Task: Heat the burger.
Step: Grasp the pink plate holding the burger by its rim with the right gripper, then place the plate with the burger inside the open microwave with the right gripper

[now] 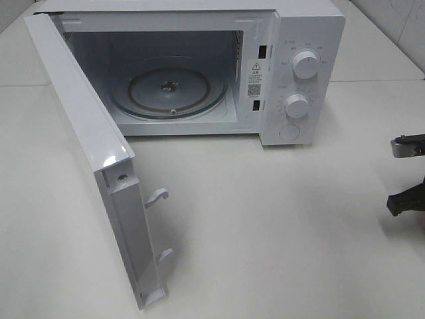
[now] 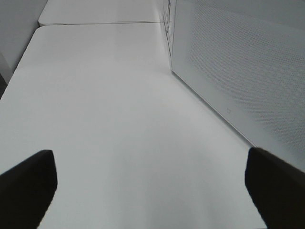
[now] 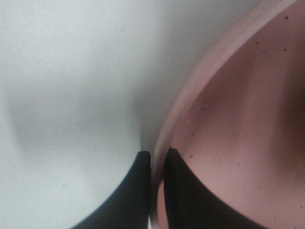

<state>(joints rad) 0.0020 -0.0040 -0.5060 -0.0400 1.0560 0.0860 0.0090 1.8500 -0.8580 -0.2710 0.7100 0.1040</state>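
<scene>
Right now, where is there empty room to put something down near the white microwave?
The white table is bare in front of the white microwave, between its open door and the right gripper. The round glass turntable inside is bare too. It is crowded only at the right edge, where that gripper pinches the pink round plate.

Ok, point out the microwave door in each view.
Exterior high: microwave door swung open, at the picture's left.
Left wrist: its dotted panel stands on the white table, beyond the open left fingers.
Right wrist: not in it; right fingers pinch the pink plate by its rim.
Shared landmark: the white table.
</scene>
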